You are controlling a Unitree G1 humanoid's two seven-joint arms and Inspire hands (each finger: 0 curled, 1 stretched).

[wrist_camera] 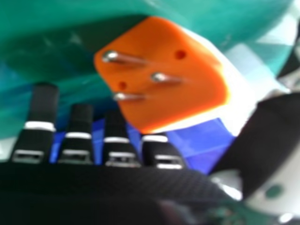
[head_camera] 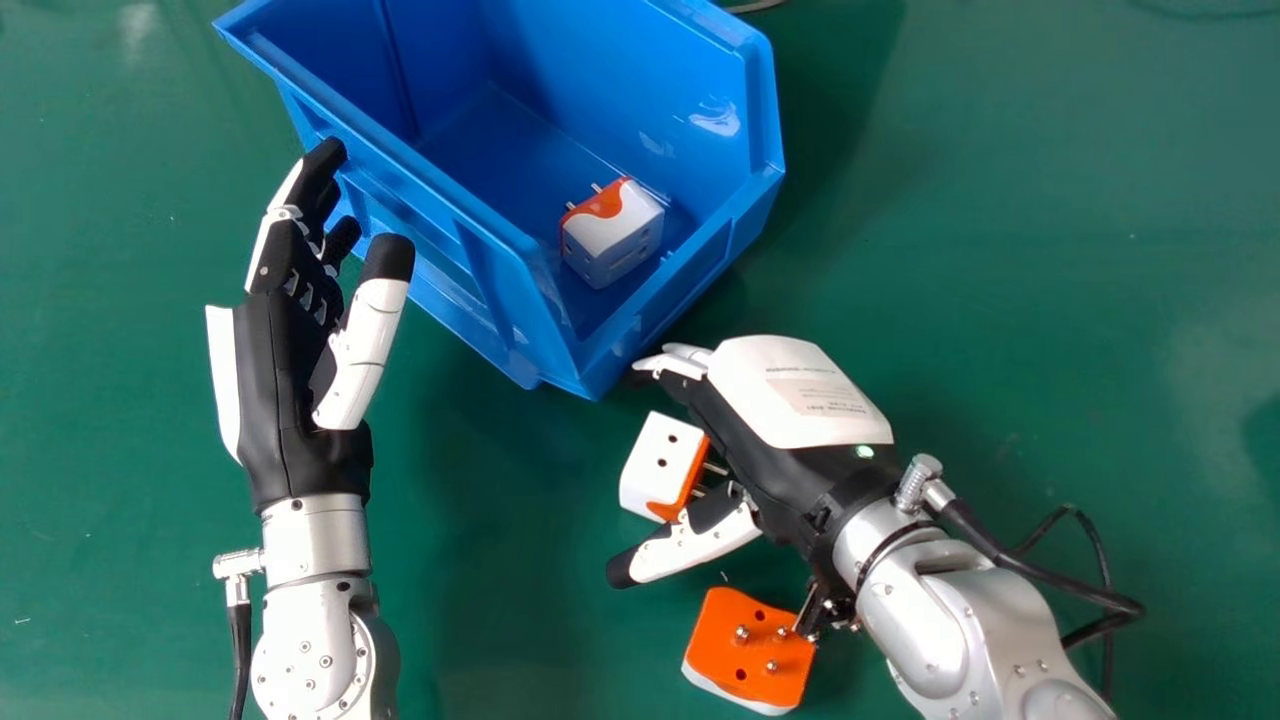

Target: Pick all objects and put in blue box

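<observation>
R robot hand (head_camera: 745,455) released; adapter (head_camera: 655,465) on tabletop (head_camera: 520,620), betw. its thumb & fingers; 2nd adapter (head_camera: 750,650) nr its wrist; 3rd adapter (head_camera: 612,230) in blue box (head_camera: 620,60), beyond fingertips; L robot hand (head_camera: 280,380) open; prob. pre-grasp; next: close thumb, lift.

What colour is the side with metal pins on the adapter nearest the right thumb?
Orange, best seen in the right hand view.

From the robot's head, the head view looks forward and steeply down on the green table (head_camera: 520,600), the blue box (head_camera: 620,80) around eleven o'clock. The other camera, at the right hand (head_camera: 795,385) near four o'clock, closely faces the pins of a plug (head_camera: 650,475) around six o'clock. Both views share plug, table and box.
</observation>
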